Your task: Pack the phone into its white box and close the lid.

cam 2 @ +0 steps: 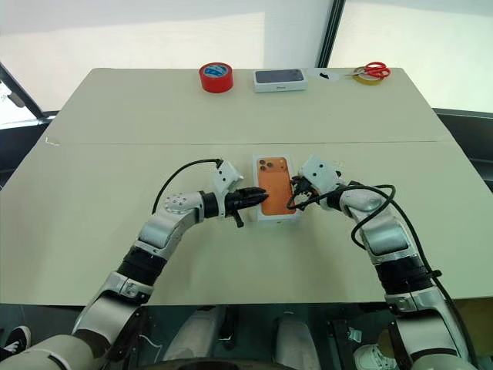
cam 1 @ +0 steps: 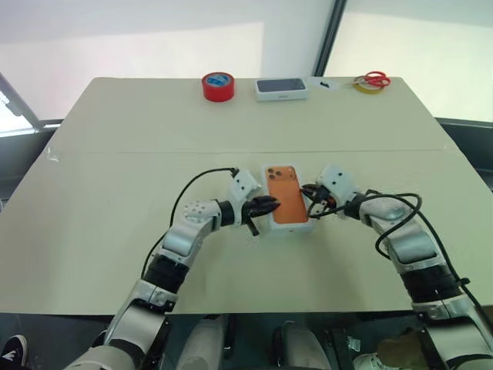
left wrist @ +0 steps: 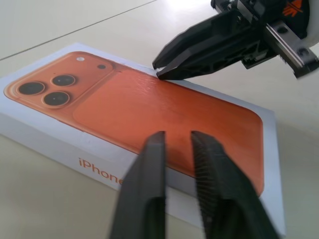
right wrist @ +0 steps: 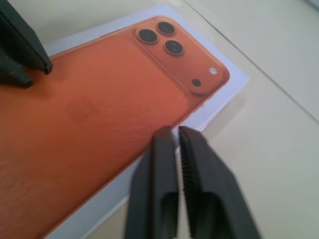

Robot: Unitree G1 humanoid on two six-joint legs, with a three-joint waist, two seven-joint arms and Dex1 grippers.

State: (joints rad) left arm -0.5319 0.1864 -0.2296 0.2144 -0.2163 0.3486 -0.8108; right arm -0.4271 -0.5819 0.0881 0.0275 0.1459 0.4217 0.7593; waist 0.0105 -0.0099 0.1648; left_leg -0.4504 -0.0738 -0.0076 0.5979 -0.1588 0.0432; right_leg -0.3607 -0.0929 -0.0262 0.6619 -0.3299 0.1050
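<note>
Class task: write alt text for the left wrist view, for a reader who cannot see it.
A white box lid printed with an orange phone picture lies flat on a beige table. The left gripper hovers at its near edge, fingers slightly apart, while the right gripper reaches in from the opposite side.

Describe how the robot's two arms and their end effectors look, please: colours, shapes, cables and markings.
Both arms are built of silver-grey rounded segments with black joints. A loose black cable loops along each forearm to a white boxy wrist block. The left end effector and the right end effector each have two slim black tapered fingers with ribbed inner faces. The right wrist block bears a small orange mark.
</note>
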